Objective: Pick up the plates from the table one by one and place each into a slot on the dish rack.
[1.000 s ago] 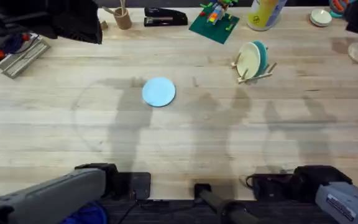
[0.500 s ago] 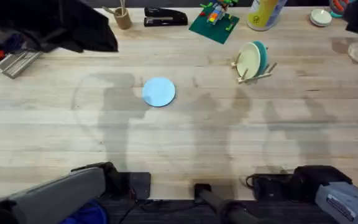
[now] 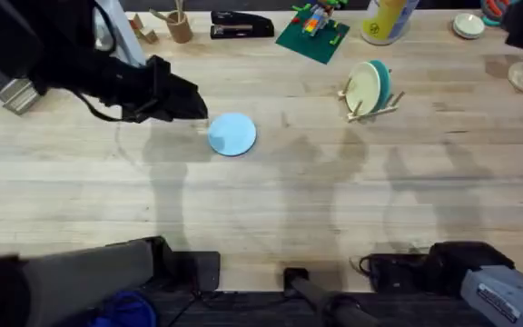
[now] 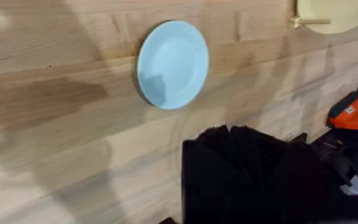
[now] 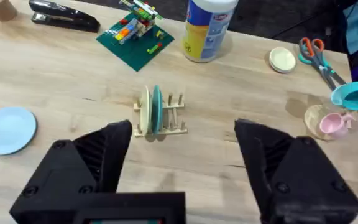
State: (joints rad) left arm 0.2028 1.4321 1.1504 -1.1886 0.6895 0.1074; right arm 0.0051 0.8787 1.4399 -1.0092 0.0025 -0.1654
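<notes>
A light blue plate (image 3: pixel 232 133) lies flat on the table (image 3: pixel 271 209), left of centre; it also shows as the blue plate (image 4: pixel 173 64) and the blue plate (image 5: pixel 6 129). My left gripper (image 3: pixel 184 102) hovers just left of the plate's far-left edge, apart from it; in the left wrist view the left gripper (image 4: pixel 253 165) is a dark mass. The dish rack (image 3: pixel 370 102) stands right of centre, with a cream plate (image 5: pixel 145 109) and a teal plate (image 5: pixel 156 109) upright in the rack (image 5: pixel 173 121). My right gripper (image 5: pixel 182 155) is open and empty, near its base.
Along the far edge stand a cup of sticks (image 3: pixel 178 25), a black stapler (image 3: pixel 241 24), a green baseplate with bricks (image 3: pixel 313 34) and a yellow-white bottle (image 3: pixel 387 20). A pink cup (image 5: pixel 331 122) and scissors (image 5: pixel 316 51) sit at the far right.
The left arm has swung from the far-left corner down and rightward, ending beside the blue plate. The plate, the rack and the right arm have not moved.
</notes>
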